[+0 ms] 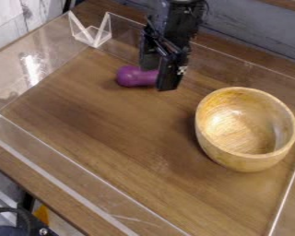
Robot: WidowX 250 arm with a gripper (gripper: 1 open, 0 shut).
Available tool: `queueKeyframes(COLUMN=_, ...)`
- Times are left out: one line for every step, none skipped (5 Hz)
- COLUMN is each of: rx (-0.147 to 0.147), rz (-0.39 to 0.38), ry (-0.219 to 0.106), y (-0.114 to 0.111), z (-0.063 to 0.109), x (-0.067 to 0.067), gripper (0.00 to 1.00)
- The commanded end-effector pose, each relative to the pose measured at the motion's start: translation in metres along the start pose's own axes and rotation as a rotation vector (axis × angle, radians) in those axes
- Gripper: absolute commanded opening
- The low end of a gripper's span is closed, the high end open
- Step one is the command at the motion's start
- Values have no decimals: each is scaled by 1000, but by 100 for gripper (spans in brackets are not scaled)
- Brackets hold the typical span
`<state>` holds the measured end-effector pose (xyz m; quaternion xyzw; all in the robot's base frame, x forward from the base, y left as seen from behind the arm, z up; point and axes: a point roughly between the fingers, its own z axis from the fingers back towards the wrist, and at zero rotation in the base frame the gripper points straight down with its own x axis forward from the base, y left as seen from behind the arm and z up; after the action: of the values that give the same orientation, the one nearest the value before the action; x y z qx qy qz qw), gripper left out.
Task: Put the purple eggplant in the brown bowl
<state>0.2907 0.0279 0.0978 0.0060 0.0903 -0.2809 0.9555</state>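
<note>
Tabletop: tool points down, open, over purple eggplant.

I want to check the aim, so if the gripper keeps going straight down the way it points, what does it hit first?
Most likely the purple eggplant. The gripper points down with open jaws over its right end; depth is unclear, so it could reach the wooden table beside it instead.

There is one purple eggplant and one brown bowl on the single wooden bench. One robot arm shows, bearing one pincer. One clear plastic piece stands at the far edge.
</note>
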Motion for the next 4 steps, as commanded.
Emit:
queueKeyframes(rx=42, rz=-87, ry=-24, y=11, z=7, x=-1, gripper=100)
queueKeyframes(rx=59, rz=-143, ry=-23, y=20, z=4, x=0, gripper=100)
queueKeyframes(rx=76, rz=-180, ry=-24, y=26, z=3, x=1, gripper=100)
queueKeyframes(rx=91, rz=-194, ry=-29, y=32, z=2, x=3, gripper=100)
